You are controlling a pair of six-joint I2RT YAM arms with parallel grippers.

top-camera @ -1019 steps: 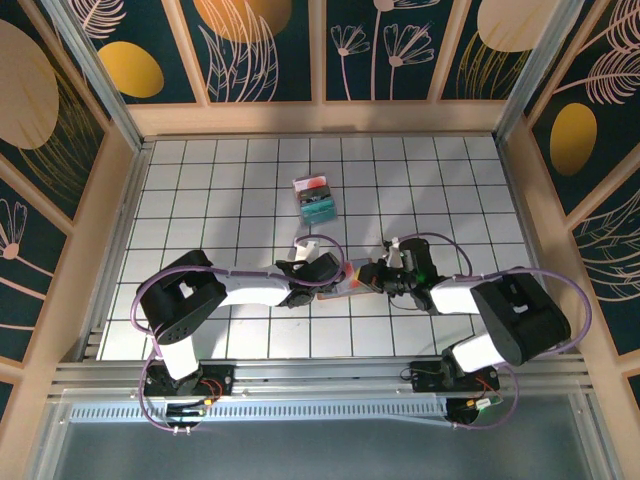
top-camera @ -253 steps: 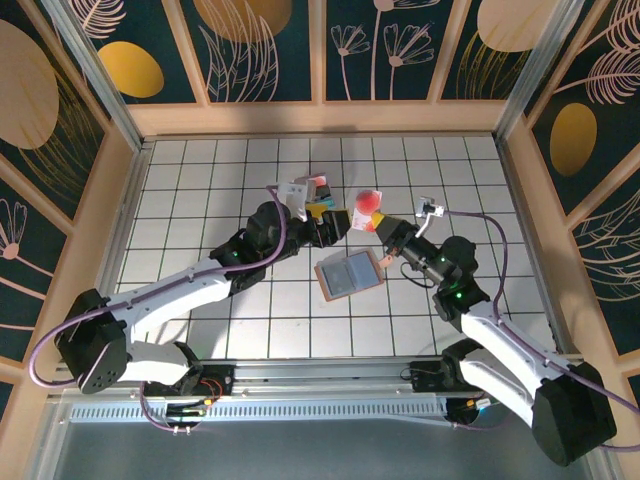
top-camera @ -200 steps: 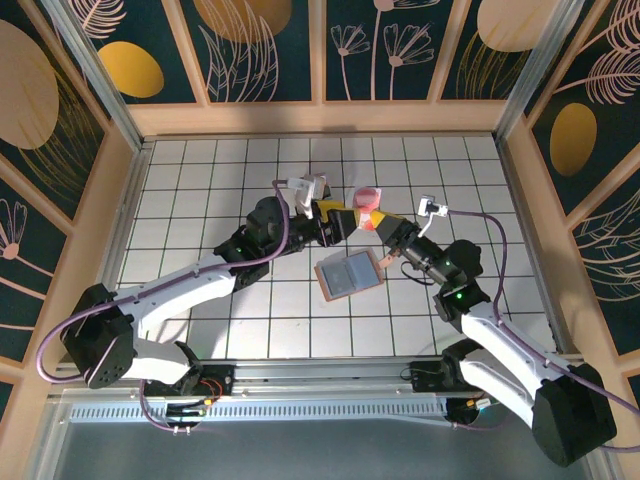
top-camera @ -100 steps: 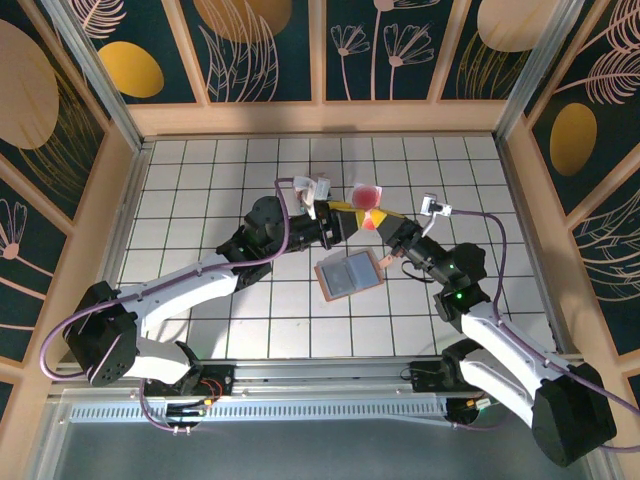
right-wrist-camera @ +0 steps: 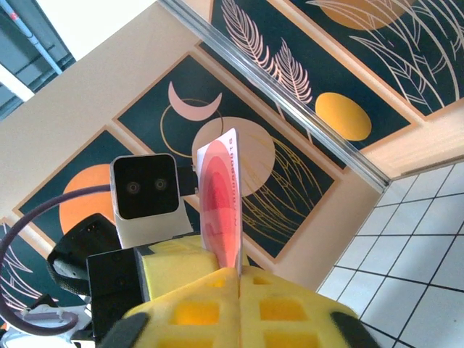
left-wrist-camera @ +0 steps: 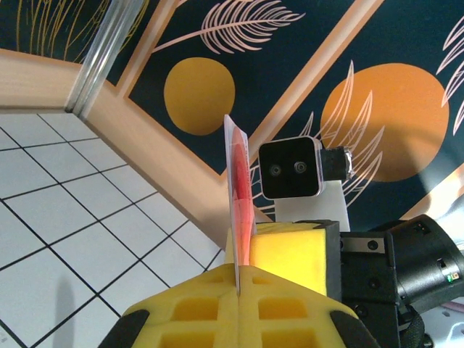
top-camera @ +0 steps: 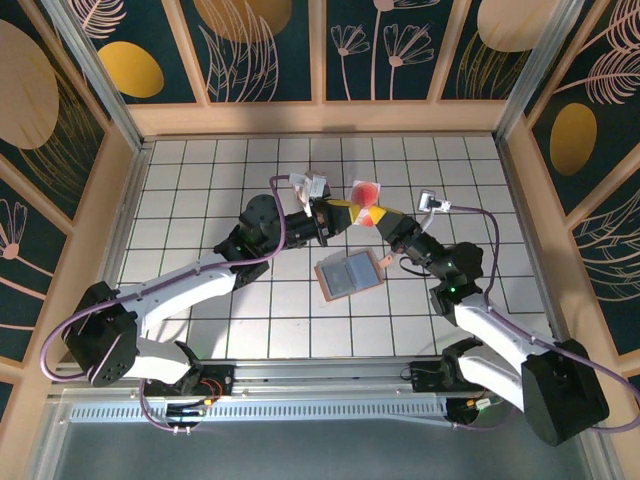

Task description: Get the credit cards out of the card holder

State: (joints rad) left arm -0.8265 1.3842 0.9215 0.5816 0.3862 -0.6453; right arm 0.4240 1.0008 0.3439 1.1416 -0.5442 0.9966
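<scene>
Built of white links (top-camera: 190,285) and black joints (top-camera: 100,345), trailed by purple cables (top-camera: 468,209). Tipped with yellow fingers (left-wrist-camera: 217,286) moulded with square recesses, topped by white-cased cameras (left-wrist-camera: 290,170), black-faced and twin-lensed. Lit by a small green lamp (top-camera: 451,293).

I'm driving this from a purpose-built robot test cell, not a home or shop. The desk (top-camera: 200,170) is a white gridded board boxed in by wood-framed wall panels (top-camera: 260,50) printed with leaves and orange discs. The left arm (top-camera: 190,285) and right arm (top-camera: 500,335) are bolted to an aluminium rail (top-camera: 320,375) at its near edge.
</scene>
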